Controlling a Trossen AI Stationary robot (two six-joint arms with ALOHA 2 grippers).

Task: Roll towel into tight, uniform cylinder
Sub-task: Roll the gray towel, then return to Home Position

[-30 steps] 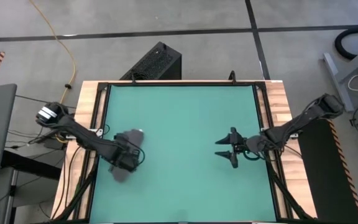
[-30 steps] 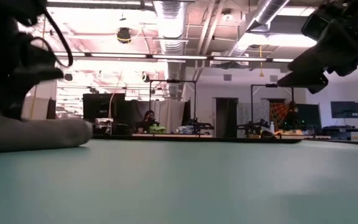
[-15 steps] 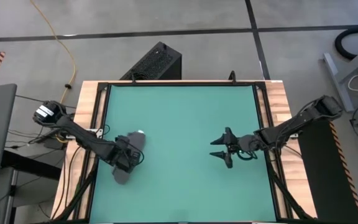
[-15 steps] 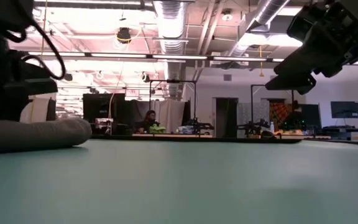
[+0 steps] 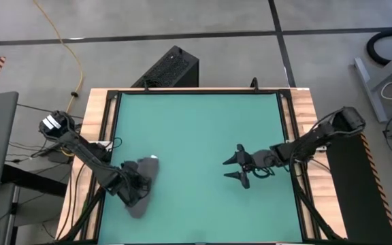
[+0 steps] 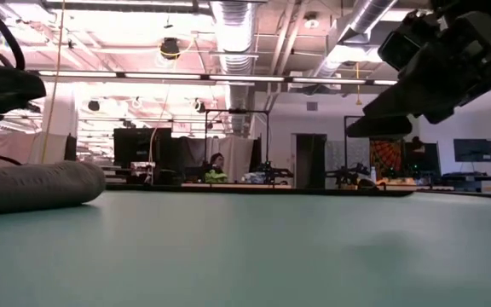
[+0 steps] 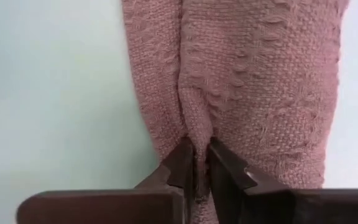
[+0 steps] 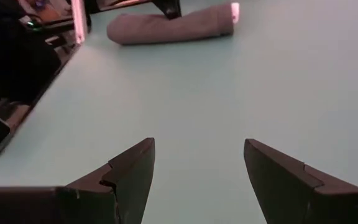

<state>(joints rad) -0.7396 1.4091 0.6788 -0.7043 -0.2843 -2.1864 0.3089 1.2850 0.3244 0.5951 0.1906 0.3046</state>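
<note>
left wrist view: the left gripper (image 7: 199,163) is pinching a fold of the towel (image 7: 253,81); the pull should be even, i think. right gripper (image 5: 235,167), at 3 o'clock, is waiting spread.

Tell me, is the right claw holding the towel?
No, the right gripper hangs open over bare table, apart from the towel near the left gripper.

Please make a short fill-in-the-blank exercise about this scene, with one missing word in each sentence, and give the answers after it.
1. The dark grey soft cloth towel lies on the teal table in the shape of a ____.
2. The left gripper is ____ on a fold of the towel.
3. The fingers of the right gripper are spread ____ and hold nothing.
4. The right gripper hangs ____ the table without touching it.

Missing words: roll; shut; open; above
</note>
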